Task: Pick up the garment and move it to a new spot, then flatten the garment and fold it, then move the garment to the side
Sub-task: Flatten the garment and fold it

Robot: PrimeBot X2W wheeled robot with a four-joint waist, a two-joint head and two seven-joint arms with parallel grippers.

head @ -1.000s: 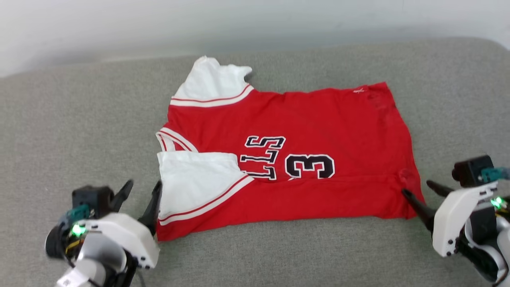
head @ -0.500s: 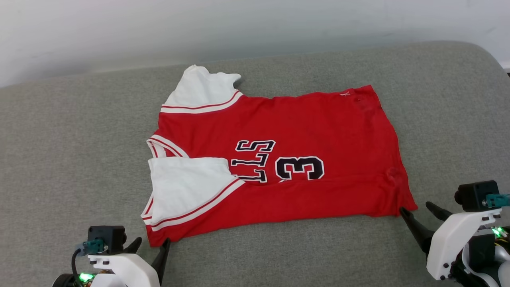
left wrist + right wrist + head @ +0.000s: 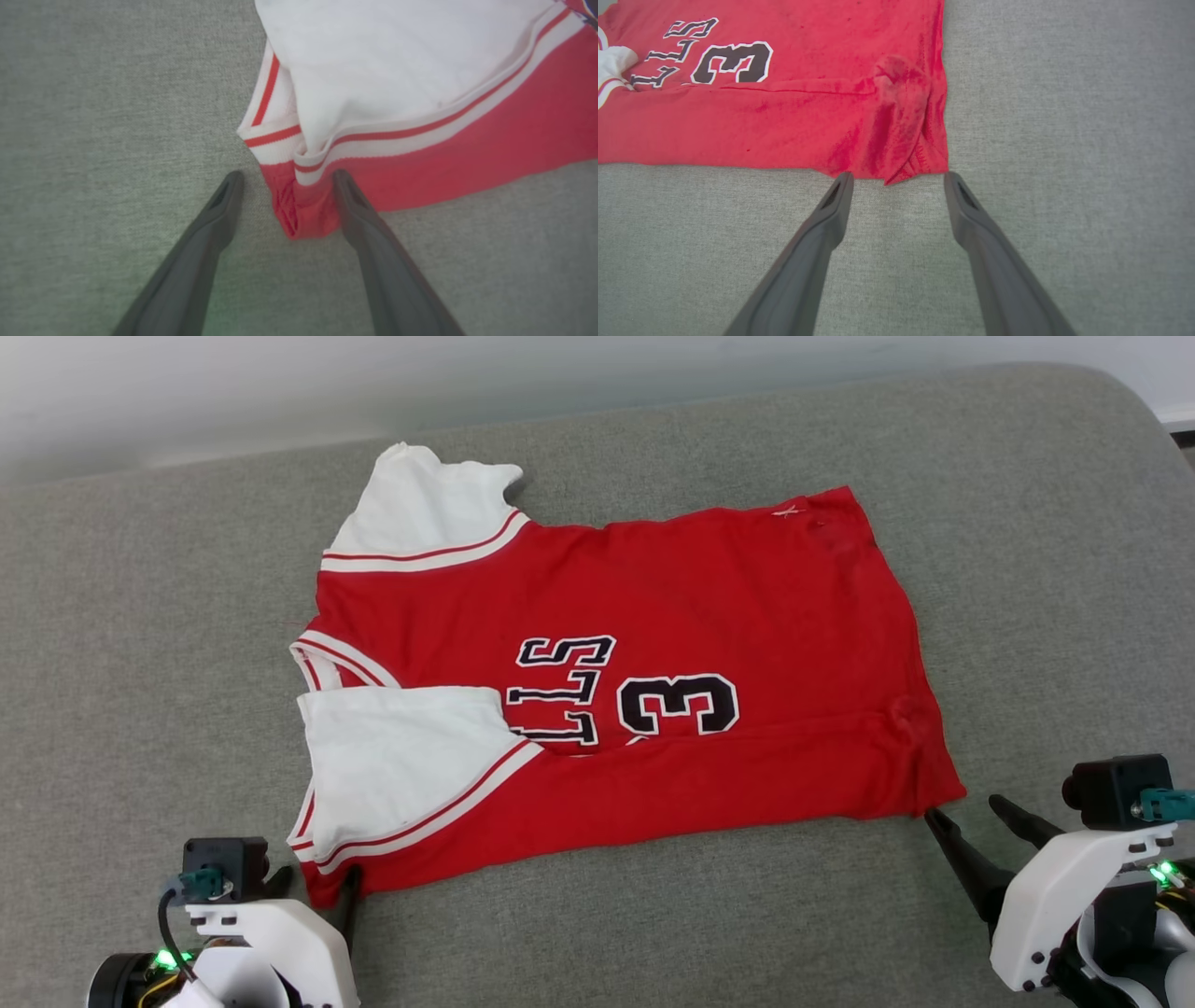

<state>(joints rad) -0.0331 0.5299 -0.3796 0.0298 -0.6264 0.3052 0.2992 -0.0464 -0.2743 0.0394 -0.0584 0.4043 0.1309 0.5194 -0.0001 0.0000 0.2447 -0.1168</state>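
Garment (image 3: 709, 616) flat on grey cushion (image 3: 140, 616), near edge folded over. L hand (image 3: 286, 173) fingers apart, straddling near-left corner. R hand (image 3: 899, 174) fingers apart just short of near-right corner, empty.

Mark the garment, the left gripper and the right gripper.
garment (image 3: 747, 597), head view, red body panel.
left gripper (image 3: 287, 173), left wrist view, midway between fingertips.
right gripper (image 3: 899, 173), right wrist view, midway between fingertips.

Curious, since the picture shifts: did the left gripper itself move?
Yes. Against the garment, the left gripper drew back from beside the white sleeve to the near corner.
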